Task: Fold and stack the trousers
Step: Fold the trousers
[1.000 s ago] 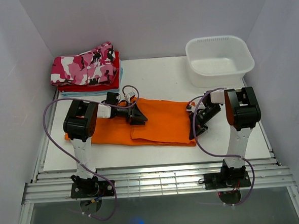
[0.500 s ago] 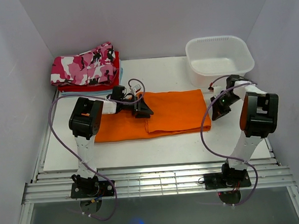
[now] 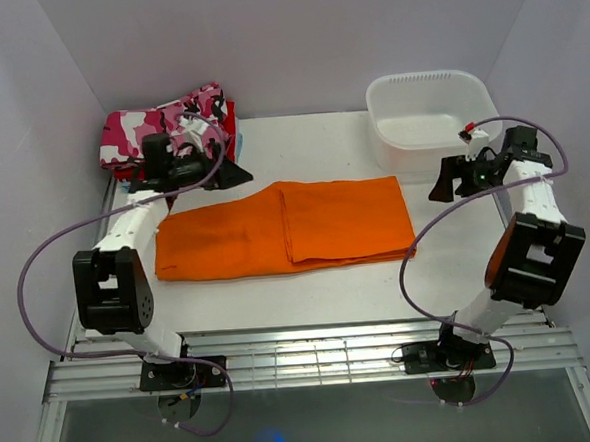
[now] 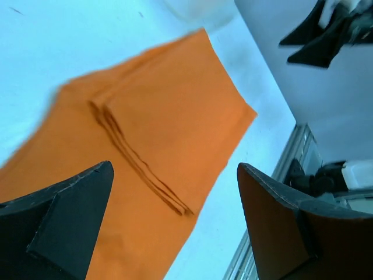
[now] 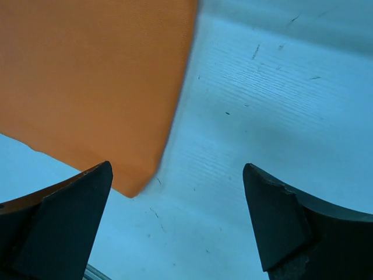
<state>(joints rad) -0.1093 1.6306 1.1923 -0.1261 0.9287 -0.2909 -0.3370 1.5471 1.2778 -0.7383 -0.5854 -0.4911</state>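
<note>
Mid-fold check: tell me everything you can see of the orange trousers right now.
Plain bright orange soft cloth, the trousers lie flat on the white table as a long strip running left to right. The right half is doubled over, its layer edges showing across the middle. Only the table touches them; the left gripper and right gripper hang open, clear of them.

A white tub (image 3: 431,156) stands at the far right corner of the white table (image 3: 310,140), close to the pale back wall (image 3: 293,31). Across at the far left corner, a pink, white and black camouflage garment (image 3: 134,129) lies on top of a red one (image 3: 122,171). Metal rails (image 3: 313,355) run along the table's near edge.
</note>
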